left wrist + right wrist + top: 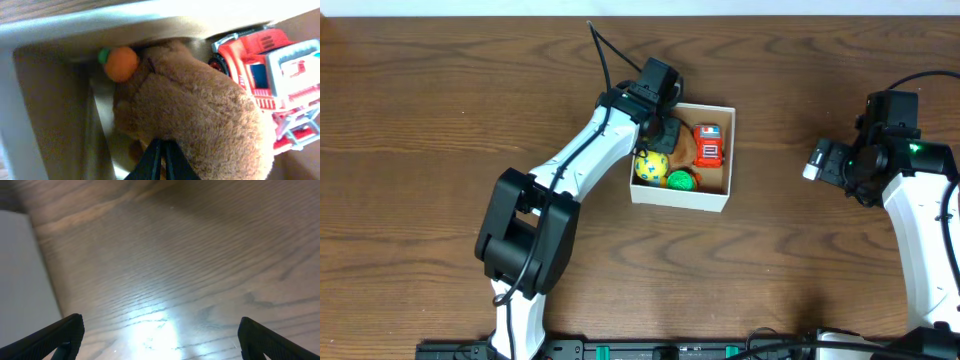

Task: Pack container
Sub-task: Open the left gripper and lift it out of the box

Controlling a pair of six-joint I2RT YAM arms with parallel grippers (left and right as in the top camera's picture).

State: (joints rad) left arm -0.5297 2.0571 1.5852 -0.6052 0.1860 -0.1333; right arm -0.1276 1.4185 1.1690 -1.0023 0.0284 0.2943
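My left gripper [661, 128] reaches into the container [680, 197], which sits mid-worktop [420, 120], its jaws pinched almost together on the brown plush [200, 110] (fur only, from what I see). A yellow ball [649, 166], green toy [680, 180] and red truck [709, 144] lie alongside. Far right, my right gripper [160, 335] hangs over the wood, jaws spread wide, holding nothing.

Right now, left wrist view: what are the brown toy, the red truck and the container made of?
Brown toy: plush fabric, matte, with a fuzzy nap all over.
Red truck: probably hard plastic, smooth with a slight sheen and crisp moulded edges.
Container: looks like cardboard, matte, with thin flat white walls and a tan inside.
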